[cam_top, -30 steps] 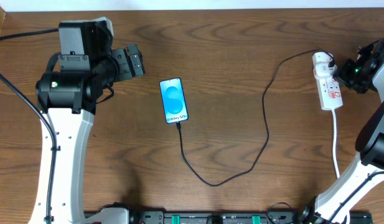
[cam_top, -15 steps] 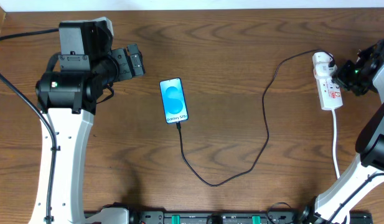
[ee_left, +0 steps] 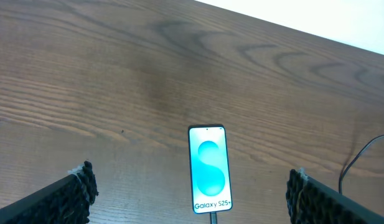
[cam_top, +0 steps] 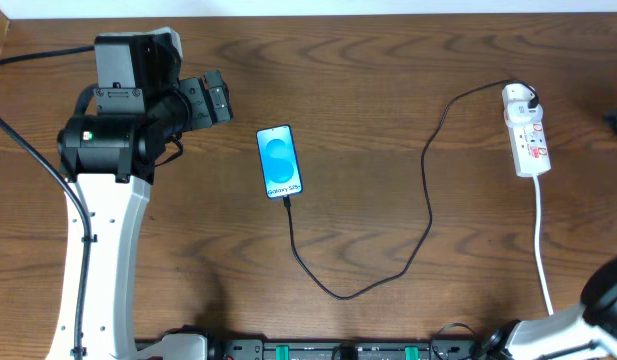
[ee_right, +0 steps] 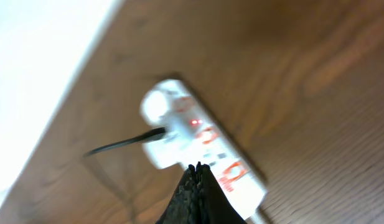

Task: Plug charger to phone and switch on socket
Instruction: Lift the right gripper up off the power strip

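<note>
Closest to the front edge of the dark brown wooden table (cam_top: 388,60), the long thin black charger cable (cam_top: 338,294) lies in a loose loop on the wood. From there one end runs up to the slim black-edged smartphone (cam_top: 279,162), which lies flat, screen up, left of the table's middle. The screen is lit blue with a deeper blue oval and small dark lettering. The cable's small tip meets the smartphone's lower edge and looks seated in it. Just to the smartphone's left, and clear of it, hangs the left gripper (cam_top: 224,98) on its white arm (cam_top: 98,250). Its jaws are spread wide and hold nothing; from its own camera the two dark fingers (ee_left: 76,193) stand well apart with the smartphone between them further off. The cable's other run climbs the right half of the table to the white plug head (cam_top: 518,98), which sits in the far end of the white elongated power strip (cam_top: 528,140) near the right edge. A small red lamp (ee_right: 195,122) glows on the strip. A thicker white cord (cam_top: 541,230) trails from the strip toward the front. The right gripper (ee_right: 196,171) is clenched tight with nothing between its tips. It hovers over the strip in a blurred view, and I cannot tell whether it touches.
</note>
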Controlling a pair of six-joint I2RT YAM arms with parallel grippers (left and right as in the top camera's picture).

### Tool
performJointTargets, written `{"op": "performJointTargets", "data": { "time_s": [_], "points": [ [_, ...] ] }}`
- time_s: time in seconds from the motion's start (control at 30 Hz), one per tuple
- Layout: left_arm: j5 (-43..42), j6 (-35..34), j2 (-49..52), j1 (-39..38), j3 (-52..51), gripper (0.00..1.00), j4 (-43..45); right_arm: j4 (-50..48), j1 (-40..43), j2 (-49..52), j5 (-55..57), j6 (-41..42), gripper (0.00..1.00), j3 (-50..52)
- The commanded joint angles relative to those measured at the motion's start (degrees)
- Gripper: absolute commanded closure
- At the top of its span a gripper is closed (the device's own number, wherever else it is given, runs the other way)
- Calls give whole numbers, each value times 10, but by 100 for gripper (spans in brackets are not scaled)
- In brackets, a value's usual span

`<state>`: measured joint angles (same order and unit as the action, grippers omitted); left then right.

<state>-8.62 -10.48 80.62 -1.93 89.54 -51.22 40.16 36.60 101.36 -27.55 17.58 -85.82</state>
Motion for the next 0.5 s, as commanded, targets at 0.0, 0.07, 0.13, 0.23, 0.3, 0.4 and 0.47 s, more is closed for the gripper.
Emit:
{"op": "performJointTargets", "data": {
  "time_s": [0.0, 0.07, 0.13, 0.23, 0.3, 0.4, 0.47],
  "points": [
    [5, 2, -1, 2, 4, 2, -2, 24, -33, -60, -42, -19, 99, -5],
    [5, 2, -1, 2, 4, 2, -2, 41, -55, -83, -43, -30, 99, -5],
    [5, 2, -1, 2, 4, 2, -2, 58, -86, -105, -43, -52, 99, -5],
    [5, 2, -1, 2, 4, 2, -2, 80, -150, -135, -41, -92, 99, -5],
    [5, 2, -1, 2, 4, 2, -2, 94, -201, -150, -34, -106, 99, -5],
    [5, 2, -1, 2, 4, 2, -2, 130, -266, -167, 9, -120, 99, -5],
    [5, 2, -1, 2, 4, 2, -2, 155, -303, -176, 44, -127, 98, -5]
  ]
}}
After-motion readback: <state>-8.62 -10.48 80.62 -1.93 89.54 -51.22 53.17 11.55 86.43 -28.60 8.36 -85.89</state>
